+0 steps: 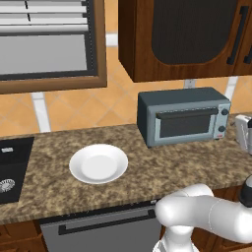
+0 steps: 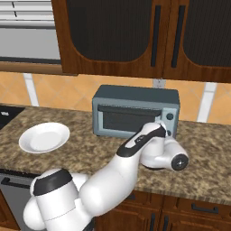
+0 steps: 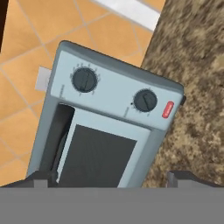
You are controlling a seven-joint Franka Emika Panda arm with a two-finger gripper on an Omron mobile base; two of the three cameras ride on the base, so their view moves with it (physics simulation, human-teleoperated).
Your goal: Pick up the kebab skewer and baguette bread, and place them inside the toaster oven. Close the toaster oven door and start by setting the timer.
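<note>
The blue-grey toaster oven [image 1: 184, 115] stands at the back of the granite counter, and its door [image 1: 186, 124] looks shut, handle bar along the top. In the hand view, which is rolled, two dark knobs [image 3: 84, 80] [image 3: 145, 100] and a red button [image 3: 168, 110] sit beside the dark glass window [image 3: 96, 157]. My gripper [image 3: 113, 179] is open, fingertips [image 3: 41, 178] wide apart with nothing between them, facing the oven's knob side from close by. In the right base view my hand [image 2: 155, 133] hovers at the oven's [image 2: 135, 113] right front. The white plate [image 1: 98, 163] is bare. The kebab skewer and baguette bread are hidden.
A black sink [image 1: 10, 172] lies at the counter's left end. Dark wood cabinets [image 1: 182, 34] hang above it. A dishwasher front [image 1: 98, 230] sits below the counter edge.
</note>
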